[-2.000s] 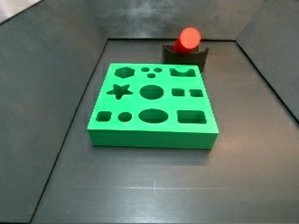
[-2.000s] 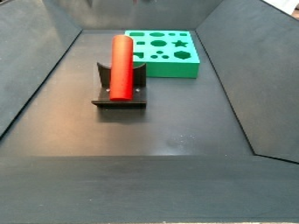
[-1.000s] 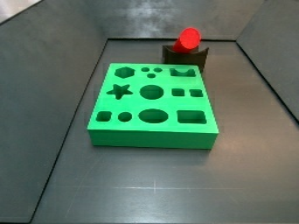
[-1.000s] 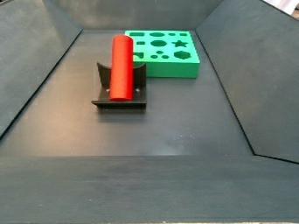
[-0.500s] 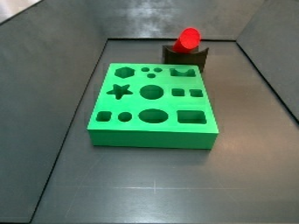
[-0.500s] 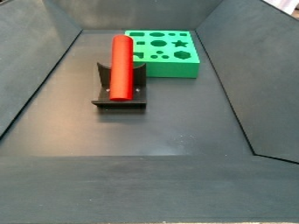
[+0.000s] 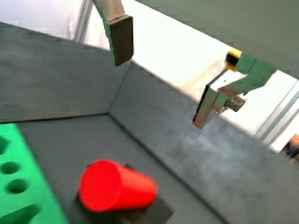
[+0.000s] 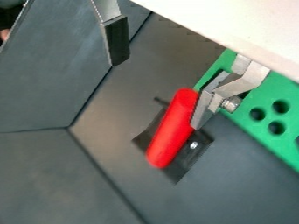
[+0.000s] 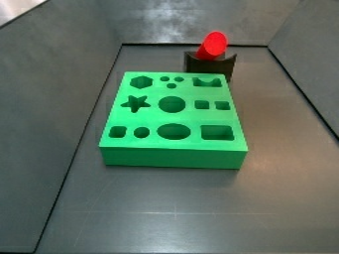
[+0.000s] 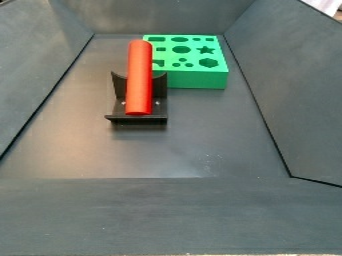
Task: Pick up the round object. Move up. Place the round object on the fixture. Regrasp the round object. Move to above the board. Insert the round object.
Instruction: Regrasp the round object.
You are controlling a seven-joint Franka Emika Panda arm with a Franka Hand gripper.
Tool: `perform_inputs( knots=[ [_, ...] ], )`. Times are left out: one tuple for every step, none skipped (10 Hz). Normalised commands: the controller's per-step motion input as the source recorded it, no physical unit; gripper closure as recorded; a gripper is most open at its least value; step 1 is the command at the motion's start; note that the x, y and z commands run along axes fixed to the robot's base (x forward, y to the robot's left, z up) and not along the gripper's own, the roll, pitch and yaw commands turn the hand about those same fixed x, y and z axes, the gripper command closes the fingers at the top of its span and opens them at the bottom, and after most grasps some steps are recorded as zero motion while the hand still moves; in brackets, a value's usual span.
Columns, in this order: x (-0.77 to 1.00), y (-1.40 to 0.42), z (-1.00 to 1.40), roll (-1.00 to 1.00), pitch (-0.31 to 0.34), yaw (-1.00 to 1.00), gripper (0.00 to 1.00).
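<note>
Even soft light, faint shadows, blurry wrist views

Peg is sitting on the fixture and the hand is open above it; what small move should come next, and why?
Probably lower the hand straight down over the round object. It rests on the fixture ungrasped; the fingers stand wide apart and empty, well above it. The board holds nothing, so a regrasp looks due.

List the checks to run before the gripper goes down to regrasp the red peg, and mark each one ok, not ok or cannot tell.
1. Round object lying on the fixture: ok.
2. Gripper open, nothing between its fingers: ok.
3. Gripper raised clear of the round object, which lies below it in both wrist views: ok.
4. Fingers straddling the round object squarely: cannot tell.
5. Board holes unobstructed: ok.
6. Fixture beside the board, not on it: ok.
</note>
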Motion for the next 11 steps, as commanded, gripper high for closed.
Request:
perform_inputs(
  knots=[
    [0.1,-0.05,-0.01,1.0,0.183,0.13,0.0],
    [0.1,-0.05,-0.01,0.86,0.186,0.16,0.0],
    [0.1,-0.05,-0.01,0.61,0.164,0.19,0.0],
    [0.1,-0.05,-0.01,0.42,0.141,0.2,0.0],
    [0.1,-0.04,0.0,0.28,0.111,0.21,0.0],
    [0.09,-0.04,0.0,0.2,0.073,0.22,0.0],
    [0.08,-0.05,-0.01,0.18,0.036,0.21,0.0],
    [0.08,-0.05,-0.01,0.17,0.019,0.2,0.0],
    [0.04,0.04,-1.0,0.09,-0.017,0.24,0.0],
    [0.04,0.04,-1.0,0.09,-0.025,0.22,0.0],
    [0.05,0.04,-1.0,0.08,-0.065,0.19,0.0]
  ],
)
